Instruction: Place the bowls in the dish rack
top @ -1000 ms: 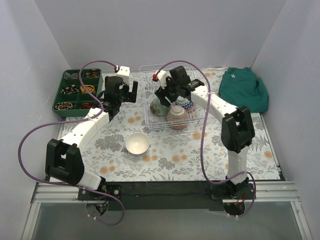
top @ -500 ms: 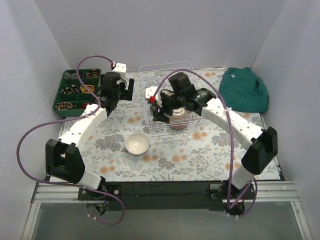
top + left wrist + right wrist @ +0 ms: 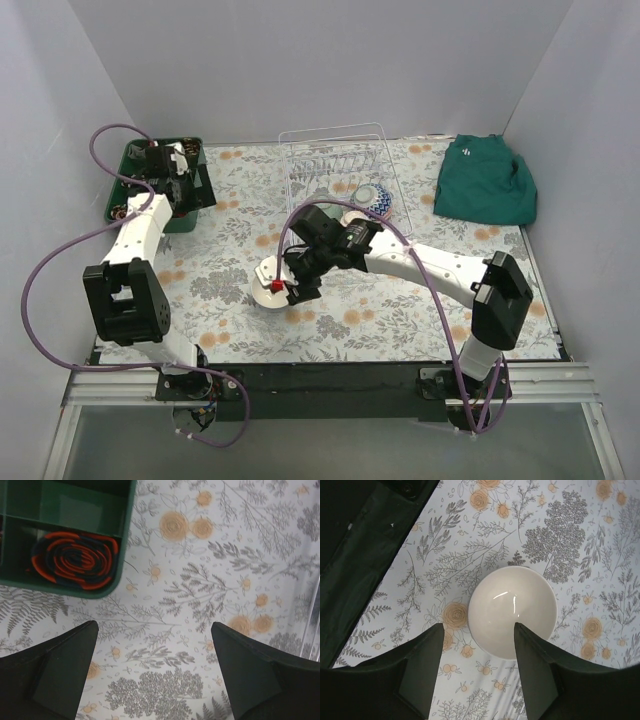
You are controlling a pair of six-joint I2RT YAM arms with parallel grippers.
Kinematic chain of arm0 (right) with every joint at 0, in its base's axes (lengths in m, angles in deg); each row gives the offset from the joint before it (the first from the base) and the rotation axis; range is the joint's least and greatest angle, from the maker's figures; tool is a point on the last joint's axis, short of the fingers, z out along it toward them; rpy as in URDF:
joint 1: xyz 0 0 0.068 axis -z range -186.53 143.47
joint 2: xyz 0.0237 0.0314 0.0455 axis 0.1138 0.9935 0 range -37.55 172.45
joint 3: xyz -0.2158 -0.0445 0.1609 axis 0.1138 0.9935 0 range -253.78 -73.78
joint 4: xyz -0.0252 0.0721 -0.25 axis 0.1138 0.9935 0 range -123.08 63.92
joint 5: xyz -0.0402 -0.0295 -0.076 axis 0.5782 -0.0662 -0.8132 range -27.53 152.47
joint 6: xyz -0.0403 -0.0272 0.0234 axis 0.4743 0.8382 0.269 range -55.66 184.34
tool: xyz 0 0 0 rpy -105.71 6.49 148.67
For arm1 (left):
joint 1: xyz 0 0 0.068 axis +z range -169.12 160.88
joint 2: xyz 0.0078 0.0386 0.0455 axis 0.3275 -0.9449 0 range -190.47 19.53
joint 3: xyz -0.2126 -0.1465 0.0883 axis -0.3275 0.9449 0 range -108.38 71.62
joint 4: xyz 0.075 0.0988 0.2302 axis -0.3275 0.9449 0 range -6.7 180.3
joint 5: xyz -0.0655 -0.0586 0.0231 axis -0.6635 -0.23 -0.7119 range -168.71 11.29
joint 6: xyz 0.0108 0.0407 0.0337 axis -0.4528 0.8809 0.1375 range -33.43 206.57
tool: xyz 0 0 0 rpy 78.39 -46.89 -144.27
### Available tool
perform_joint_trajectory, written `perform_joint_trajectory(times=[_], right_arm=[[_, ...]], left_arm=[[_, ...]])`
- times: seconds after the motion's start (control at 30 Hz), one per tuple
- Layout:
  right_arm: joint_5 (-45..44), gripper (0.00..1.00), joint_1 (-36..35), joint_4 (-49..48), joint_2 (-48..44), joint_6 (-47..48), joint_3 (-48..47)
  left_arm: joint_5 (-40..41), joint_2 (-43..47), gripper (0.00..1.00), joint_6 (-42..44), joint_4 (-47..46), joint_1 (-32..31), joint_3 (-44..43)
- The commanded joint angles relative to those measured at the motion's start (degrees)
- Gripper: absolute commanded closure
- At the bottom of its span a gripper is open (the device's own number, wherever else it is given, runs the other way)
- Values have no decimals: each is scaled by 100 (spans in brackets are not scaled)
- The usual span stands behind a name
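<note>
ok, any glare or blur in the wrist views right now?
Right wrist: white bowl sharp, two small glare streaks inside; end effector fingers dark, little detail. Left wrist: floral tablecloth crisp, fingers likewise dark and featureless. No motion blur in either.

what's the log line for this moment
right gripper open over white bowl | left gripper open near green tray | dish rack holds bowls

Directly beneath my right gripper [image 3: 478, 626] a lone bowl [image 3: 512, 610] sits on the desk [image 3: 570, 540], its right side between the two fingers. Beyond that gripper, toward the desk's far edge, stands the dish rack [image 3: 335, 160], with a second bowl [image 3: 370, 195] in its near right part. A cloth [image 3: 488, 180] lies to the right of the rack. Ahead and to the left of my left gripper [image 3: 154, 625] sits the tray [image 3: 126, 535], with a coil [image 3: 75, 560] in its nearest corner compartment.
</note>
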Motion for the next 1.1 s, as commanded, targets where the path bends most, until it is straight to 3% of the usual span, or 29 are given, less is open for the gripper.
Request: perform_joint_trajectory(times=[0.0,0.53,0.73,0.8,0.87,0.93,1.07], right_arm=[[-137,36,-278,-172,262,295,100],[-876,47,-402,-717,1291,-171,-67],[-1025,73,-551,-708,1064,-197,91],[-1052,96,-639,-621,809,-232,144],[-1026,99,-674,-384,520,-302,48],[-1016,99,-657,45,413,-555,-328],[-263,99,-61,845,753,-1671,-2432]], left_arm=[[-130,852,2,372,375,-141,279],[-23,2347,2,610,771,-70,771],[-85,2567,2,592,789,-53,973],[-146,2593,2,574,780,-62,1000],[-199,2576,2,592,788,-62,948],[-374,2576,2,706,719,-62,886],[-769,2672,2,1092,210,-53,982]])
